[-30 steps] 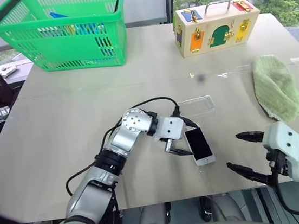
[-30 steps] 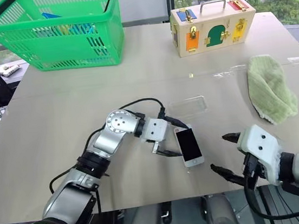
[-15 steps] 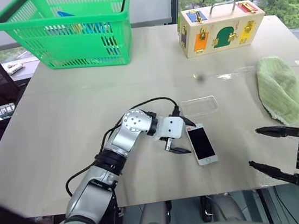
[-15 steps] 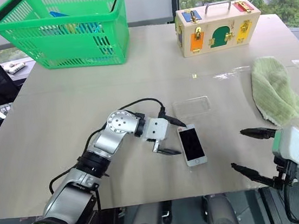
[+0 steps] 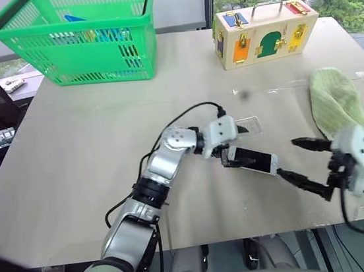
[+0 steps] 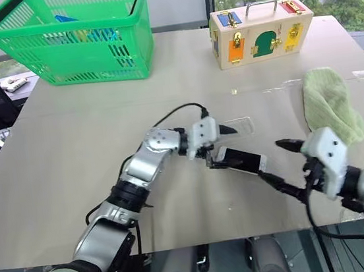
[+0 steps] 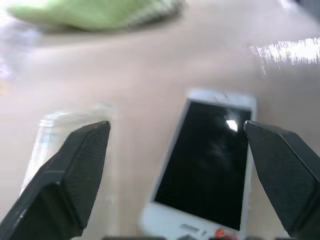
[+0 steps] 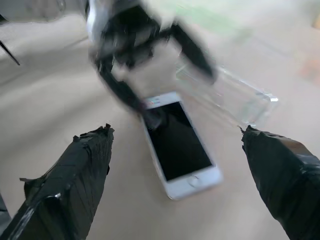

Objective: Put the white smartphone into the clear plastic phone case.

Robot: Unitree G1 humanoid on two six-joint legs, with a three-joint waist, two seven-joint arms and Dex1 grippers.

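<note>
The white smartphone [image 5: 255, 161] lies screen up near the table's front middle, set crosswise, its home-button end pointing to my right. The clear plastic phone case [image 5: 252, 125] lies empty just behind it. My left gripper [image 5: 240, 146] is open and straddles both. One finger [image 7: 75, 170] is by the case, and the other [image 7: 285, 175] is at the phone's left end. My right gripper [image 5: 302, 164] is open just right of the phone, holding nothing, with its lower fingertip close to the home-button end. In the right wrist view the smartphone [image 8: 180, 142] and the case [image 8: 230, 95] sit between its fingers [image 8: 75, 185].
A green basket [image 5: 69, 30] stands at the back left and a wooden latch box [image 5: 265, 29] at the back right. A green cloth [image 5: 341, 106] lies on the right side of the table [image 5: 71, 156]. A black cable loops over my left forearm.
The phone has swung from lengthwise to crosswise. My left gripper moved right and rolled over the phone and case. My right gripper came in from the table's front edge toward the phone's right end.
</note>
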